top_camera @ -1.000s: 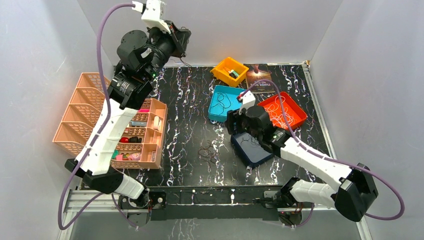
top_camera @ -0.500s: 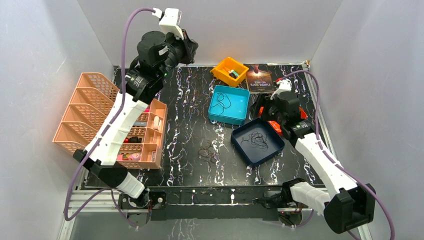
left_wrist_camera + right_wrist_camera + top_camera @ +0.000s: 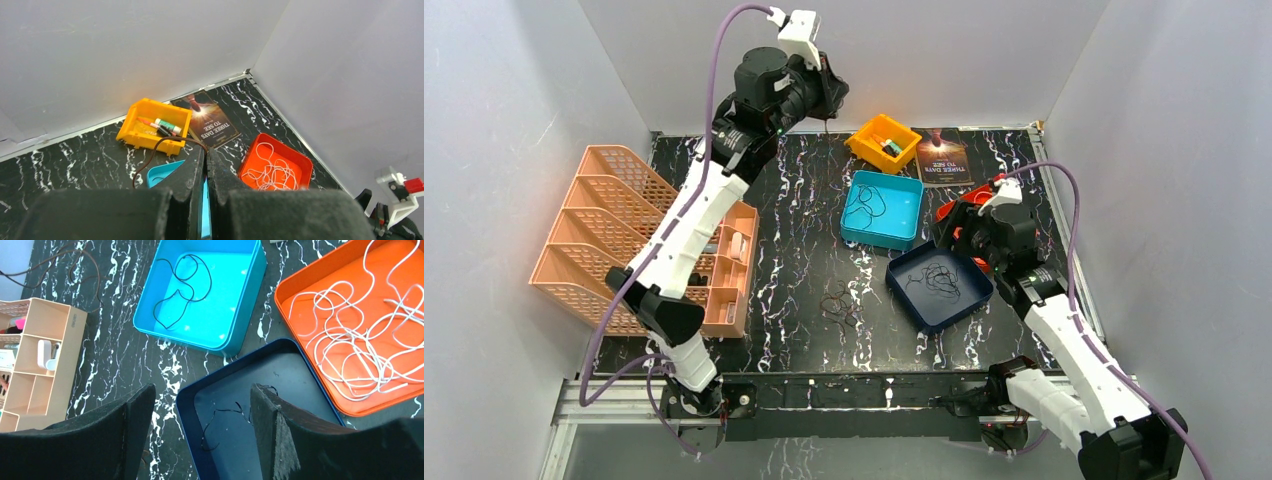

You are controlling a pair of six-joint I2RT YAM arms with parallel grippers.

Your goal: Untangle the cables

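A white-walled booth encloses a black, white-veined desk (image 3: 794, 200). Three trays sit on its right half. An orange tray (image 3: 300, 275) holds a loose white cable (image 3: 274, 172), a teal tray (image 3: 235, 290) holds one black cable (image 3: 864, 203), and a navy tray (image 3: 949, 308) holds a second black cable (image 3: 941, 279). Judging by this, most of the untangling is done. What remains is a small clump (image 3: 839, 304) of dark reddish-brown and black loops on the bare desk, near the front middle. The left hand (image 3: 205, 152), high by the back wall, is clenched on a hair-thin reddish-brown cord (image 3: 162, 140) that trails downward; whether it joins the clump cannot be told. The right hand (image 3: 200, 392) hangs released over the navy tray, grasping nothing.
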